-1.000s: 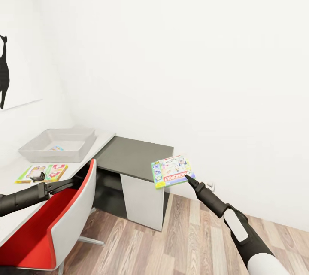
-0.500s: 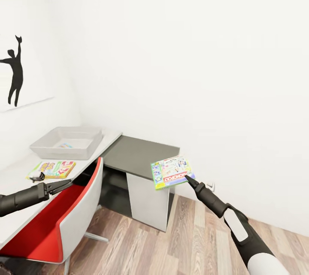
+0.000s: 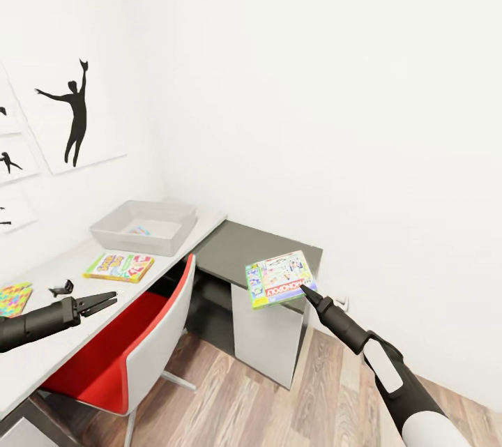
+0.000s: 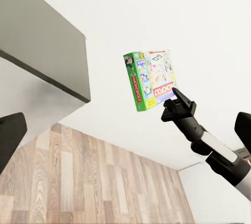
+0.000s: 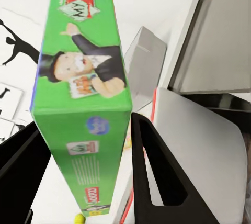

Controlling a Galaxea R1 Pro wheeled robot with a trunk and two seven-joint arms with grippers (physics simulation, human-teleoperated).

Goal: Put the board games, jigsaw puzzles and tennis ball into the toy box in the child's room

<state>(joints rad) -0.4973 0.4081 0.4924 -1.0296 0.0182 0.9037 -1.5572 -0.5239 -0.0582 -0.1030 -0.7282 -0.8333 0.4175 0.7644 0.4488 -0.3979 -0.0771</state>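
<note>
My right gripper [image 3: 305, 291] is shut on a white-and-green board game [image 3: 280, 278], held in the air beside the dark-grey unit [image 3: 265, 245]. Its green side [image 5: 83, 93] sits between the black fingers [image 5: 157, 177]. My left gripper [image 3: 108, 300] hovers open and empty over the table [image 3: 42, 356], near the red chair. The grey toy box [image 3: 143, 226] stands at the table's far end with a small blue item inside. The Skip-Bo board game [image 3: 119, 267] lies in front of it. A jigsaw puzzle [image 3: 14, 297] shows at the left edge. I can just make out the tennis ball at the bottom edge of my right wrist view.
A red chair with a grey back [image 3: 132, 349] is pushed under the table, between my arms. A small black object [image 3: 63, 289] lies on the table. Black silhouette pictures [image 3: 73, 112] hang on the left wall. Wood floor [image 3: 279, 405] lies open to the right.
The view has swung left, so the table, toy box and pictures have shifted right in the picture. Both arms keep their pose, and the right gripper still holds the board game.
</note>
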